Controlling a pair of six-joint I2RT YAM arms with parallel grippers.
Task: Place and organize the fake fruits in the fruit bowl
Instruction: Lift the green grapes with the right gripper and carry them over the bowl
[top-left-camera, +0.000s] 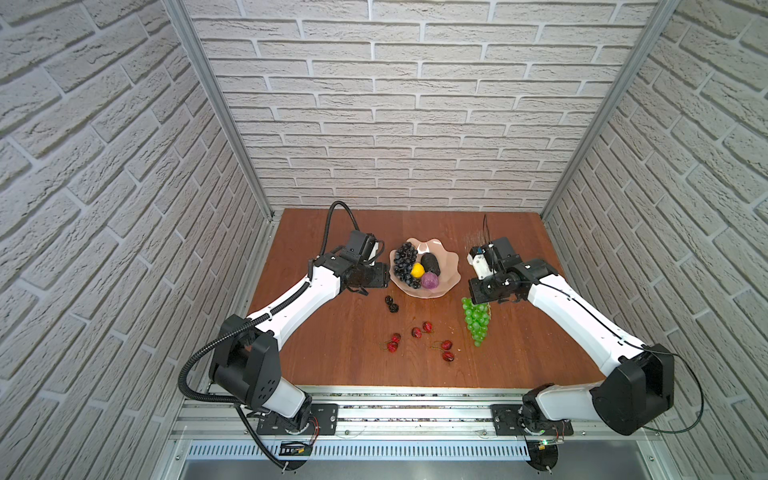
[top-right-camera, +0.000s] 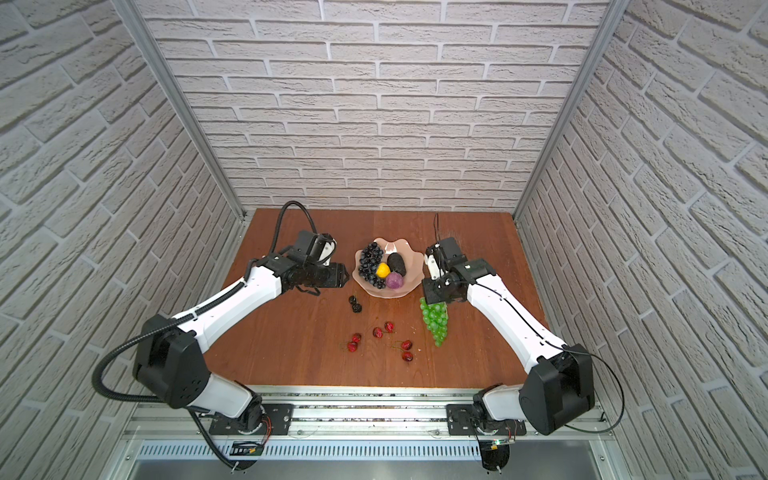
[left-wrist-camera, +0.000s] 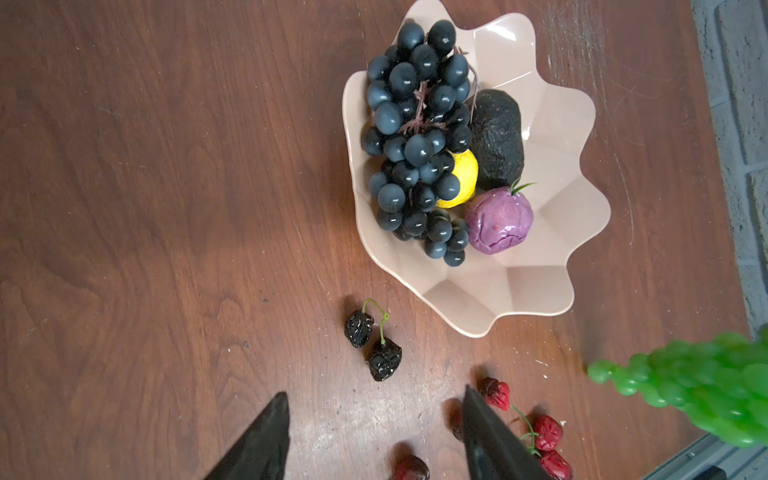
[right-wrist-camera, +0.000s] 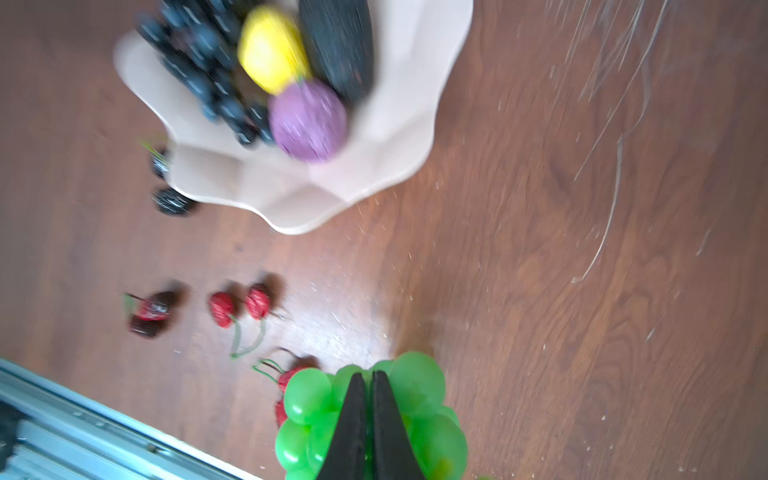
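Nearest to the camera, 6 red cherries lay in 3 stemmed pairs on the table, well apart from the bowl. To their right were the green grapes, with the narrow end toward the near edge. The right gripper was at the wide top end of this bunch, and its 2 fingers were pressed almost together there, pinching it. In the right wrist view the bunch looked a little soft while the bowl was blurred. Whether the bunch touched the table, I could not tell.

A little farther, 2 black cherries lay on the table, just beside the near left rim of the bowl. The left gripper hung at the left of the bowl, its fingers spread with nothing between them. In the left wrist view the black cherries were just beyond its fingertips.

Farther back stood the bowl, near the middle of the table. Inside it the dark grapes lay along the left side. The lemon touched them, the avocado lay just right of the lemon, and the purple fruit sat nearer, beside both. Behind the table rose a wall of pale brick.
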